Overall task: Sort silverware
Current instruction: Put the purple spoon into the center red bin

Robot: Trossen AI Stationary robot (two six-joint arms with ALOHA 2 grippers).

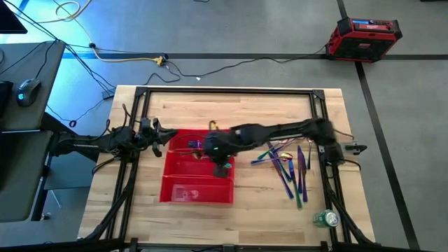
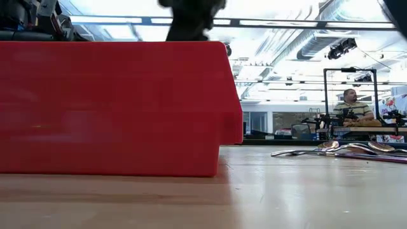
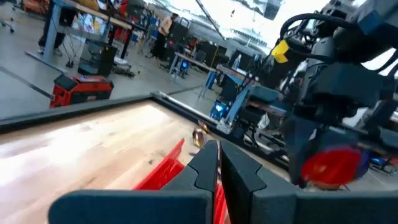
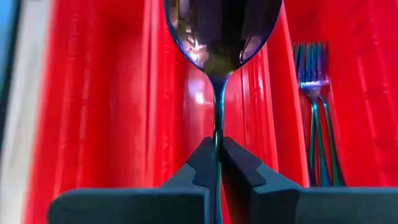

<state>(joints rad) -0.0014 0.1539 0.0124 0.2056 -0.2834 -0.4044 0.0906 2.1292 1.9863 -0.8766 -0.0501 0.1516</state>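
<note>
My right gripper (image 4: 217, 146) hangs over the red tray (image 1: 183, 190) and is shut on an iridescent spoon (image 4: 221, 31), whose bowl points down into a compartment. Two forks (image 4: 314, 112) lie in the compartment beside it. The remaining silverware (image 1: 287, 164) lies in a loose pile on the wood to the tray's right, and also shows as silverware (image 2: 343, 149) in the low view. The left gripper (image 3: 219, 152) waits shut by the tray's far left corner, shown as the left gripper (image 1: 162, 138) from above; it touches nothing. My right gripper pinches the spoon's thin handle (image 4: 217, 127) between its two fingers, a short way behind the bowl. The fingers come from above, and the spoon runs on along them. It is lifted clear, bowl downward over the tray's floor.
A green can (image 1: 325, 218) lies near the table's near right corner. The black frame rails (image 1: 231, 91) run round the table. Bare wood lies on the near side of the tray. A person (image 2: 353, 108) sits far behind the table.
</note>
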